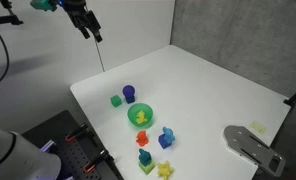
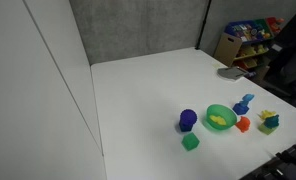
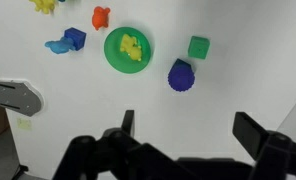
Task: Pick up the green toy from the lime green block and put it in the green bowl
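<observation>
While the gripper (image 1: 91, 32) is held high in the upper left of an exterior view, well above the white table (image 1: 218, 90), its jaws are seen in the wrist view spread wide and released, with nothing between them. The green toy (image 1: 144, 155) is found low in the middle of that exterior view, set on top of the lime green block (image 1: 147, 166), near the table's front edge. The same stack is seen at the right edge of an exterior view (image 2: 269, 120), and the two pieces can be told apart there. In the wrist view the stack cannot be made out.

The green bowl (image 3: 127, 50) is shown in the upper middle of the wrist view, with a yellow toy (image 3: 132, 45) lying inside it. A green cube (image 3: 198, 47) and a purple toy (image 3: 181, 75) are placed just right of the bowl; a blue toy (image 3: 66, 42) and an orange toy (image 3: 100, 17) are placed to its upper left. A yellow star (image 1: 165, 170) is seen beside the stack.
</observation>
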`<state>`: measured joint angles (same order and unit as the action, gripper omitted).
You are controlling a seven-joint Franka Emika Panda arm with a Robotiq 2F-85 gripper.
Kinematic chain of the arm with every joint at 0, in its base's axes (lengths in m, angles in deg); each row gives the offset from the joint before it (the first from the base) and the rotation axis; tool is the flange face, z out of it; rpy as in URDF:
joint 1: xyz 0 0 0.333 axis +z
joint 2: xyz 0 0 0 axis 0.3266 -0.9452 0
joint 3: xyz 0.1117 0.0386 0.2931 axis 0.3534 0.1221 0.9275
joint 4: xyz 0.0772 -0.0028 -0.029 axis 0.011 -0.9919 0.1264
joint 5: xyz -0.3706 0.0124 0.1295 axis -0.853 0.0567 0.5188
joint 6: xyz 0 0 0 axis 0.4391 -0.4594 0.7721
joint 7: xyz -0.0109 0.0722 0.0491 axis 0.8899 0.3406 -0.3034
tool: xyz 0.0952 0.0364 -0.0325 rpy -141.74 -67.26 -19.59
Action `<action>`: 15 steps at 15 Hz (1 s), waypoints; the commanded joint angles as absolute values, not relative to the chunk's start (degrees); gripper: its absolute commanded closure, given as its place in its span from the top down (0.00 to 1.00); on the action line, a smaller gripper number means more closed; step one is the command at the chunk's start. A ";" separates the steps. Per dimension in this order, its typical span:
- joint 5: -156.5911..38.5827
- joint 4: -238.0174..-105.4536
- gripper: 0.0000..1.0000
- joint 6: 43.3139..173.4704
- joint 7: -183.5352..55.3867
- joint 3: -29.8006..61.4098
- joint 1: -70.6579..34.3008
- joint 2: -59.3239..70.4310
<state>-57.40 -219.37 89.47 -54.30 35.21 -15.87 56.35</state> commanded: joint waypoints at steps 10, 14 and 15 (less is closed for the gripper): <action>-58.18 -218.25 1.00 90.01 -53.84 32.15 -16.35 53.62; -57.76 -217.81 1.00 90.92 -54.65 28.64 -17.90 50.52; -57.95 -217.96 1.00 91.43 -54.71 27.78 -18.50 49.88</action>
